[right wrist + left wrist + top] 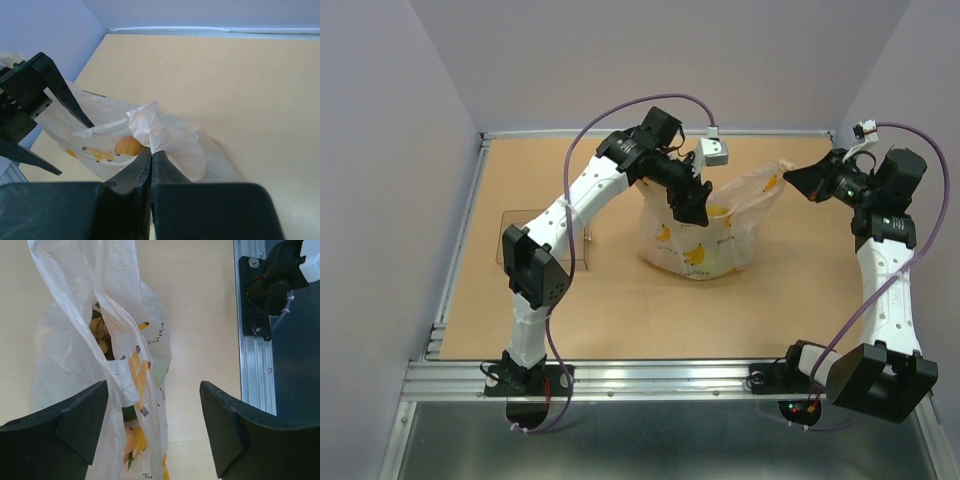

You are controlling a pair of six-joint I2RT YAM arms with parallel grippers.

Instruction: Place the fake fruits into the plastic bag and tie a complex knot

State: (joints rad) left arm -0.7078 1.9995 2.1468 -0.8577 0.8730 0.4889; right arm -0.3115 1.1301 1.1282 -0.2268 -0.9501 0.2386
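The plastic bag point(705, 240) sits mid-surface, a bit toward the far side, bulging at the bottom, with banana prints on the film. Its mouth is up and partly open. The fake fruits point(100, 332) are inside the bag: yellowish-tan pieces with a bit of green show through the mouth gap in the left wrist view. One orange-yellow piece point(129, 146) shows through the film in the right wrist view. No exact count is possible because the film hides most of them.

The left tool point(692, 212) is directly over the bag mouth, tilted well off straight down. Its jaws are wide apart point(152, 390). A loose fold of the bag's upper film runs between the fingers, close to the left finger point(80, 420) and apart from the right finger point(230, 425); nothing is clamped.

The right tool point(788, 180) is at the bag's right upper corner, raised off the surface. Its jaws are pressed together on a bunched, twisted bit of the bag's film point(150, 131), and the corner is drawn up and out to the right.

The tan surface point(620, 300) carries the bag. A clear tray point(506, 235) lies on the left side, partly behind the left arm and well apart from the bag. A metal rail point(660, 375) runs along the near edge with both arm bases on it.
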